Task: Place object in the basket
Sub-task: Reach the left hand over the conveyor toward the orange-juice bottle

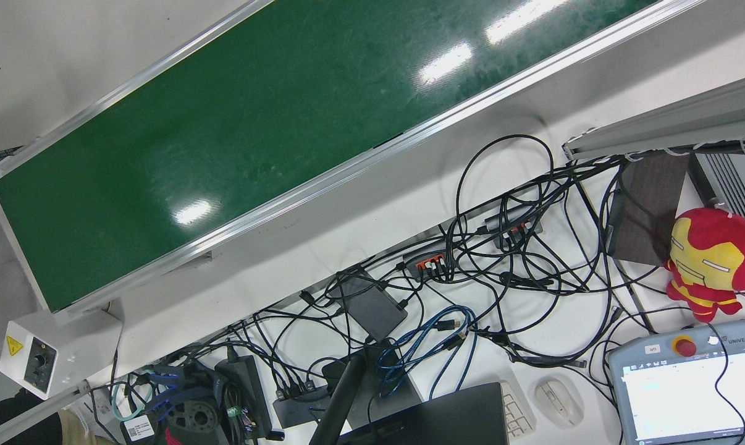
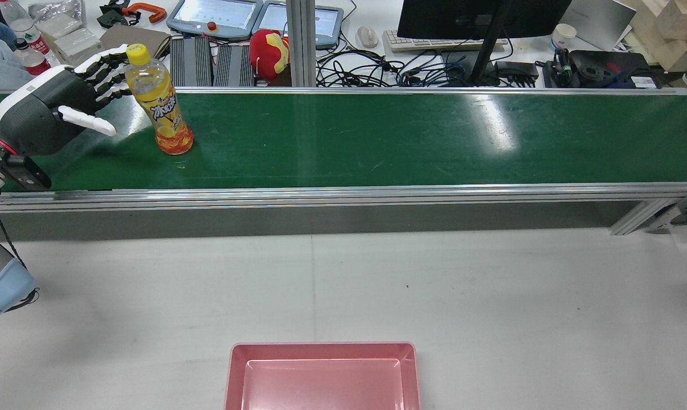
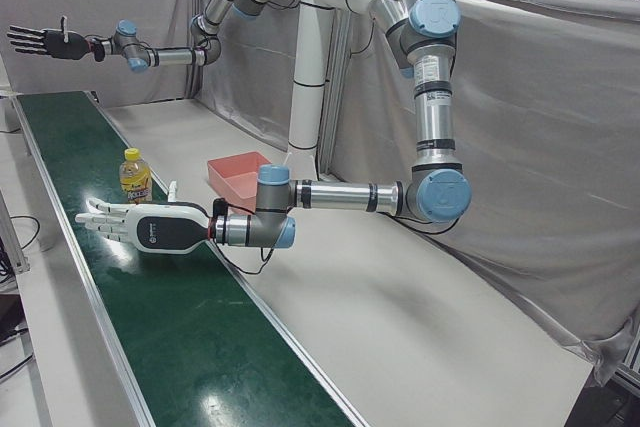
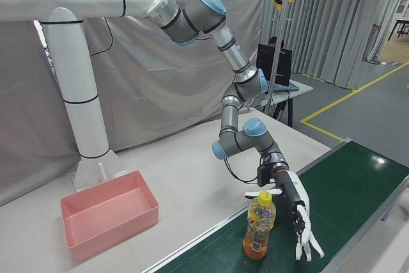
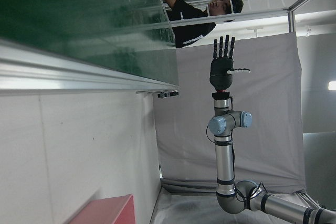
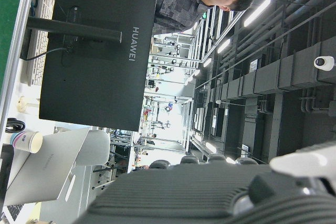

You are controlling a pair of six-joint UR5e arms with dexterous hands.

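Observation:
A yellow-capped bottle of orange drink [image 2: 162,108] stands upright on the green conveyor belt [image 2: 377,136] near its left end. My left hand [image 2: 64,108] is open just left of the bottle, fingers spread towards its upper part, holding nothing. The right-front view shows the hand [image 4: 297,222] beside the bottle [image 4: 259,227]; so does the left-front view, hand [image 3: 135,227] and bottle [image 3: 135,177]. The pink basket [image 2: 323,373] sits empty at the white table's near edge. My right hand [image 3: 45,42] is open and raised high over the belt's far end; it also shows in the left hand view [image 5: 223,66].
Behind the belt is a desk with a monitor [image 2: 480,17], tangled cables [image 1: 502,259], a red plush toy [image 2: 269,48], teach pendants [image 2: 215,14] and water bottles [image 2: 21,34]. The white table [image 2: 434,296] lies between belt and basket. A person [image 5: 202,14] stands beyond the belt.

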